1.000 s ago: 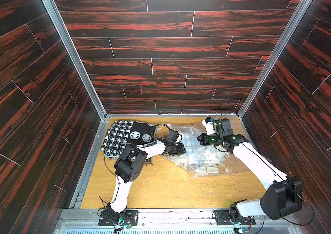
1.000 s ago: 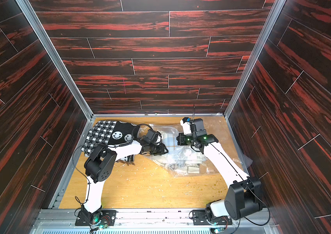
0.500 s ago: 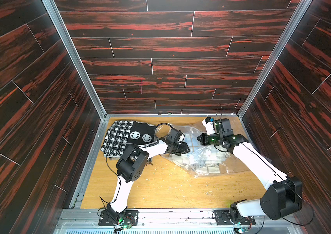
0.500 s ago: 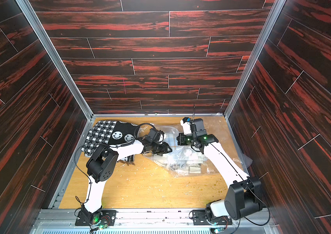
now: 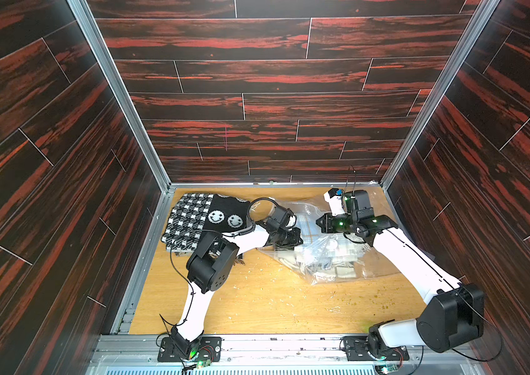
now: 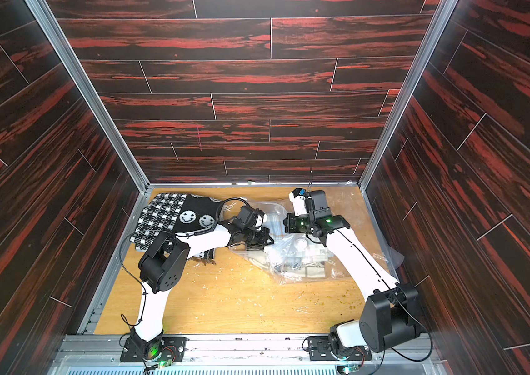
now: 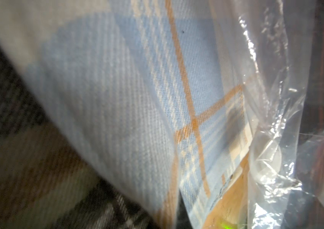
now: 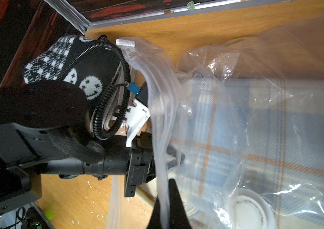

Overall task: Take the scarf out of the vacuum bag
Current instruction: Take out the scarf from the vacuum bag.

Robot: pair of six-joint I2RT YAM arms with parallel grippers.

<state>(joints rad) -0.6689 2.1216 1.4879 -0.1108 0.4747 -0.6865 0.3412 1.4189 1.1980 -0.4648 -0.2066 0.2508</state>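
Vacuum bag (image 5: 348, 269) is lying crumpled on the wooden table (image 5: 257, 302), toward its back and right in both top views, with its mouth facing the left arm. It is holding the scarf (image 8: 276, 138), a pale blue and cream plaid with thin orange lines, which is sitting inside under the clear plastic. The bag's round white valve disc (image 8: 250, 214) is lying over the cloth. The left gripper (image 5: 297, 242) is reaching into the bag's mouth with its fingers closed. Plastic and cloth are hiding the tips, so whether they are pinching the scarf I cannot tell. The right gripper (image 8: 169, 206) is clamping shut on the bag's zip-seal edge and holding it raised off the table. A black-and-white knit cloth (image 5: 205, 217) with smiley faces is lying outside the bag, at the table's back left.
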